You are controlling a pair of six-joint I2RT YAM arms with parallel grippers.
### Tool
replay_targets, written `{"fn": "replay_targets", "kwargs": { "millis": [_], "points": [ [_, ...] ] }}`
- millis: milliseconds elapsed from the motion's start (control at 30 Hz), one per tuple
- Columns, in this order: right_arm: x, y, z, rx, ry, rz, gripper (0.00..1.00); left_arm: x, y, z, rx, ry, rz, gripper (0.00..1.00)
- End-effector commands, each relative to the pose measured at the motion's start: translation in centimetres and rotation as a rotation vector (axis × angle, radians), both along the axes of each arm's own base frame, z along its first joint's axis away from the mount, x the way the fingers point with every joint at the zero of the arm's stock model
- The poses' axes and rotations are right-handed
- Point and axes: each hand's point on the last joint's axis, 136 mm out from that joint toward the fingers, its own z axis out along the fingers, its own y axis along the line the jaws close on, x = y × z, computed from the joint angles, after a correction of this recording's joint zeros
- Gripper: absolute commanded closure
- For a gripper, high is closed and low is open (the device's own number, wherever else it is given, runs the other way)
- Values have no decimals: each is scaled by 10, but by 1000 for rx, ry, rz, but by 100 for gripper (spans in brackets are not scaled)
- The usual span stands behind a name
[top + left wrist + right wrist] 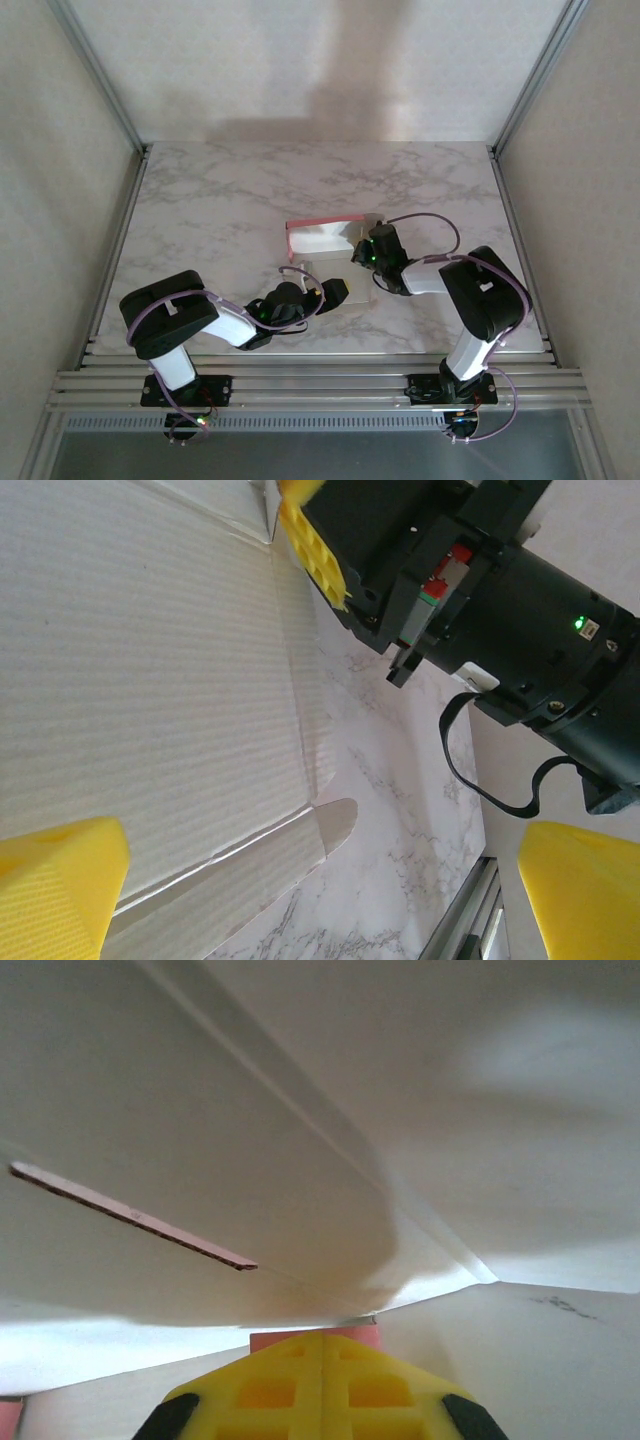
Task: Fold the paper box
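**A:** At the middle of the counter (pixel 200 210), a little to the right, what's lying there?

**B:** The paper box (pixel 322 243), part-folded. Its white inside faces up and one wall stands at the far edge, showing a pink rim (pixel 325 221).

**A:** And the left tool (pixel 325 292)?

**B:** It's low at the box's near-left corner with its jaws spread wide and nothing between them. From its own camera one yellow pad (pixel 60 880) sits over the ribbed white card and the other is off to the side above the marble. A small flap (pixel 300 835) juts from the card's edge there.

**A:** The right tool (pixel 362 250)?

**B:** It's at the box's right side, beside the standing wall. Its yellow pads (pixel 270 1395) are pressed flat together. A sliver of pink card (pixel 315 1338) shows just past the tips. It may be pinched there, but the view is too close to say for sure.

**A:** Are the two tools touching?

**B:** No, they're near each other but apart, with the card's floor between them.
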Motion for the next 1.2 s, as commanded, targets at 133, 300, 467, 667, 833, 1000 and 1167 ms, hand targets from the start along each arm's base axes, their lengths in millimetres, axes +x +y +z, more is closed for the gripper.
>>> {"fn": "replay_targets", "kwargs": {
  "millis": [133, 300, 467, 667, 833, 1000, 1167],
  "points": [
    [-2, -10, -22, -95, 102, -86, 100, -11, 8, -30, 87, 62, -5, 1],
    [-10, -25, -38, -170, 180, -139, 100, -11, 9, -31, 89, 62, -4, 0],
    [-18, -30, -47, -211, 206, -150, 100, -11, 10, -32, 87, 64, 0, 0],
    [-20, -25, -38, -173, 176, -131, 100, -12, 10, -32, 89, 66, 2, 0],
    [-19, -10, -3, -121, 93, -11, 100, -12, 12, -32, 87, 67, 12, 0],
    [-31, -10, 21, -84, 69, 119, 97, -11, 15, -33, 80, 71, 21, 1],
    [-52, -26, 46, -104, 42, 209, 87, -9, 14, -31, 70, 67, 22, 0]
  ]
}}
